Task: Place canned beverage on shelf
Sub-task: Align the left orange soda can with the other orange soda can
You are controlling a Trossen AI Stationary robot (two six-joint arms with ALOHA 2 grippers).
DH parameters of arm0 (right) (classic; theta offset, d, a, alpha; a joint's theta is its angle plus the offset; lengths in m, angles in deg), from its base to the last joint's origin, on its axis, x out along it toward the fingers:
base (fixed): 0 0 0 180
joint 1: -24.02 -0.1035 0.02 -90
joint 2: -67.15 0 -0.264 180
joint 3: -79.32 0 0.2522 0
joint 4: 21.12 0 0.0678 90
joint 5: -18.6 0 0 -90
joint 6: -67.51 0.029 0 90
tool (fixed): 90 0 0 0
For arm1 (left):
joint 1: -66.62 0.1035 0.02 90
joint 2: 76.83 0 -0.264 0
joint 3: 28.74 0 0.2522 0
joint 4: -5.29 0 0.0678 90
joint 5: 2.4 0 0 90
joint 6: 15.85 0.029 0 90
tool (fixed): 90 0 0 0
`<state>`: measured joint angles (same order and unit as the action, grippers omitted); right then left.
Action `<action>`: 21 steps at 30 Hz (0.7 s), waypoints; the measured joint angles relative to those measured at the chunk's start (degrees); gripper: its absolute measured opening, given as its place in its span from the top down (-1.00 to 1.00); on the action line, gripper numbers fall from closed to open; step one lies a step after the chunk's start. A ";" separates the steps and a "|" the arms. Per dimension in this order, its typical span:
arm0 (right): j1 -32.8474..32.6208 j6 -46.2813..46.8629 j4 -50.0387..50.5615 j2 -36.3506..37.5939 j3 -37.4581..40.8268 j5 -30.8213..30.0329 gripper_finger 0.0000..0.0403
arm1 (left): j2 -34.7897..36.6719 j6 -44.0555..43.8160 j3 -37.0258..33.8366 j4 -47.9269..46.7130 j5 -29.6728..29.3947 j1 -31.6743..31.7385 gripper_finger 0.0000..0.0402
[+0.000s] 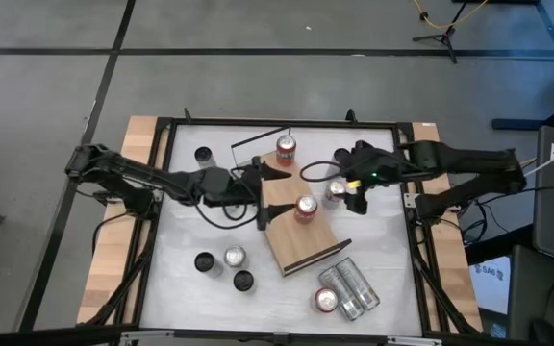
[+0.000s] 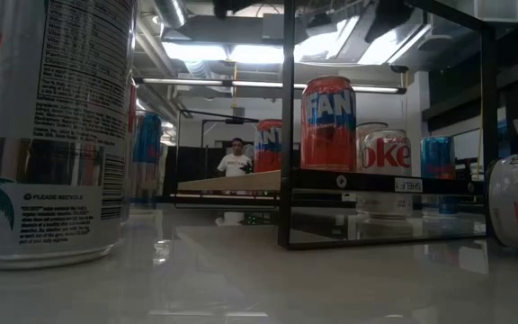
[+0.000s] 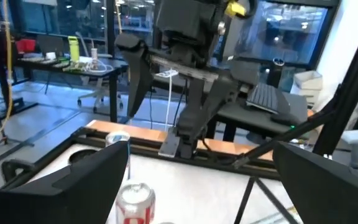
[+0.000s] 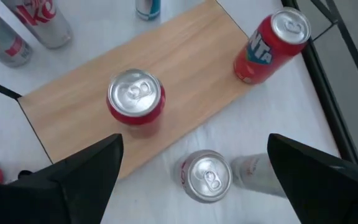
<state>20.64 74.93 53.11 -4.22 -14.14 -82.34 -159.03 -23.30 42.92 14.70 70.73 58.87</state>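
Observation:
The light-brown wooden shelf (image 1: pixel 301 240) lies in the middle of the table, also in the right wrist view (image 4: pixel 166 74). A red can (image 1: pixel 305 207) stands on it (image 4: pixel 135 94). An orange-red Fanta can (image 1: pixel 286 147) stands at its far end (image 4: pixel 271 45). A silver can (image 1: pixel 336 190) stands on the white table beside the shelf's right edge (image 4: pixel 207 177). My right gripper (image 1: pixel 341 183) is open above this silver can, a finger on either side (image 4: pixel 194 143), touching nothing. My left gripper (image 1: pixel 260 190) is open and empty at the shelf's left edge (image 3: pixel 201 149).
Three upright cans (image 1: pixel 227 264) stand near left, and a dark can (image 1: pixel 203 154) stands far left. Several silver cans (image 1: pixel 346 288) lie near right. A thin black rail (image 1: pixel 258 142) stands at the shelf's far end. The black table frame (image 1: pixel 407 207) runs close to my right arm.

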 joint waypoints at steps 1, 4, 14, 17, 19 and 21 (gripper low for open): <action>0.00 0.03 -0.67 1.06 1.37 -0.04 -0.95 | -0.96 0.03 1.38 -1.23 0.34 0.31 -0.97; 0.00 0.10 -2.03 4.14 4.49 -0.03 -0.95 | -4.39 0.25 7.01 -5.78 2.39 1.45 -0.97; 0.00 1.27 -3.87 13.57 12.87 -0.04 -0.95 | -18.25 0.28 26.89 -28.36 8.66 4.68 -0.97; 0.00 1.47 -5.72 16.54 15.73 -0.02 -0.95 | -22.10 0.30 31.10 -34.48 9.30 5.01 -0.97; 0.00 2.30 -6.34 18.07 17.37 0.00 -0.95 | -24.28 0.28 33.02 -37.47 9.06 5.15 -0.97; 0.00 2.91 -8.25 19.54 18.69 -0.01 -0.95 | -25.86 0.11 34.04 -40.66 9.01 5.22 -0.97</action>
<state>20.64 77.84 44.86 15.33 4.55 -82.35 -184.89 -23.18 76.96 -25.96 79.74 64.09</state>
